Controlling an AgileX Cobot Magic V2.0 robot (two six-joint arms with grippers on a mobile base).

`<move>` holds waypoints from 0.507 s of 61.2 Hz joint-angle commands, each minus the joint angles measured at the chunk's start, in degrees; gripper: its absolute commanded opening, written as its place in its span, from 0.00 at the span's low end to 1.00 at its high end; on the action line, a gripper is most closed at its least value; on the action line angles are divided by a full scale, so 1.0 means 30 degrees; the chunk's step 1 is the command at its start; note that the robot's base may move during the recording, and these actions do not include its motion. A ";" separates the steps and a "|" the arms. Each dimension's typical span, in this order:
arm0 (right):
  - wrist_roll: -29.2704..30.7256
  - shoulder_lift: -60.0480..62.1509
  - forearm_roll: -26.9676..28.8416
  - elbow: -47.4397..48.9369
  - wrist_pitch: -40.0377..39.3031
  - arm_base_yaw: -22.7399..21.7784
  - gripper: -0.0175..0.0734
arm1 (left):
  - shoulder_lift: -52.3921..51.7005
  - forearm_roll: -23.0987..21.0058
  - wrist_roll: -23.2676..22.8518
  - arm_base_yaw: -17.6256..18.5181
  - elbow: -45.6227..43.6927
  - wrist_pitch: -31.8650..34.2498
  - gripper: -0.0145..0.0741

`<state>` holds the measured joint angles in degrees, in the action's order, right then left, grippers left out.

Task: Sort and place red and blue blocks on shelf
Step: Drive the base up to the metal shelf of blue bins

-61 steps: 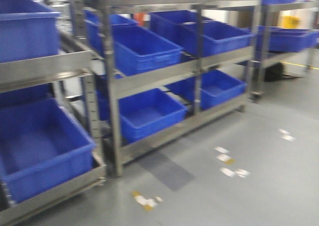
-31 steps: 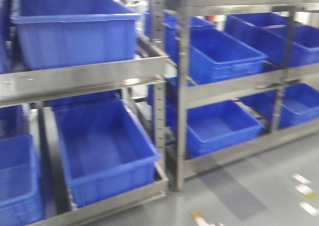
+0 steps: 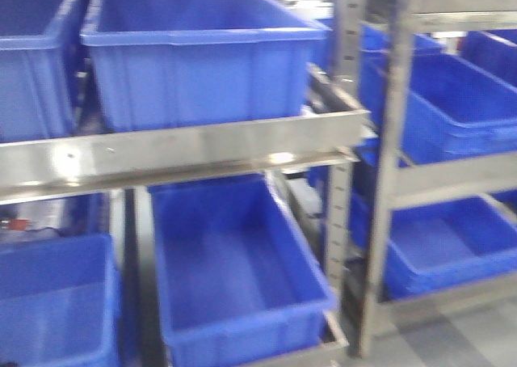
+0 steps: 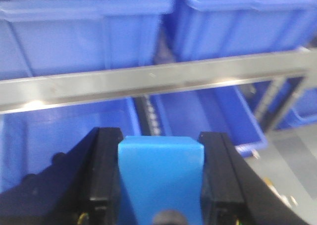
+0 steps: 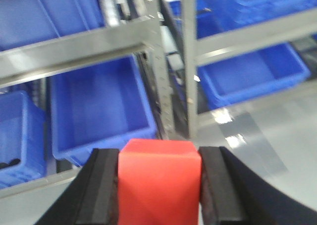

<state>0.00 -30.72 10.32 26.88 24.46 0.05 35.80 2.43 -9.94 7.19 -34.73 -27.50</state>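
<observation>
Here, left tool point(image 4: 160, 141) clasping blue block point(image 4: 161, 175), right tool point(image 5: 159, 156) red block point(image 5: 159, 185), facing shelf point(image 4: 148, 81)

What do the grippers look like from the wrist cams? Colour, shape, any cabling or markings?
Left gripper and right gripper look alike: two matte black, blocky, flat-sided jaws flaring outward toward the base. No markings show. Left wrist view has a dark round fitting low between the jaws and yellowish specks at the base, maybe wiring. Arms out of view.

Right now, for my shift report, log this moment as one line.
left gripper: jaws shut on blue block | right gripper: jaws shut on red block | shelf: ahead, holding blue bins | placement: pending
</observation>
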 commanded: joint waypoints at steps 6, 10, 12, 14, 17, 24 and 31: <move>0.0149 -0.0038 0.0105 0.0569 -0.1458 -0.0084 0.26 | -0.0004 0.0008 -0.0178 0.0076 -0.0561 0.1517 0.32; 0.0149 -0.0038 0.0105 0.0569 -0.1458 -0.0084 0.26 | -0.0004 0.0008 -0.0178 0.0076 -0.0561 0.1517 0.32; 0.0149 -0.0038 0.0105 0.0569 -0.1458 -0.0084 0.26 | -0.0004 0.0008 -0.0178 0.0076 -0.0561 0.1517 0.32; 0.0149 -0.0038 0.0105 0.0569 -0.1458 -0.0084 0.26 | -0.0004 0.0008 -0.0178 0.0076 -0.0561 0.1517 0.32; 0.0149 -0.0038 0.0105 0.0569 -0.1458 -0.0084 0.26 | -0.0004 0.0008 -0.0178 0.0076 -0.0561 0.1517 0.32; 0.0149 -0.0038 0.0105 0.0569 -0.1458 -0.0084 0.26 | -0.0004 0.0008 -0.0178 0.0076 -0.0561 0.1517 0.32; 0.0149 -0.0038 0.0105 0.0569 -0.1458 -0.0084 0.26 | -0.0004 0.0008 -0.0178 0.0076 -0.0561 0.1517 0.32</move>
<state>0.00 -30.72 10.32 26.88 24.46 0.05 35.80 2.43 -9.94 7.19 -34.73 -27.50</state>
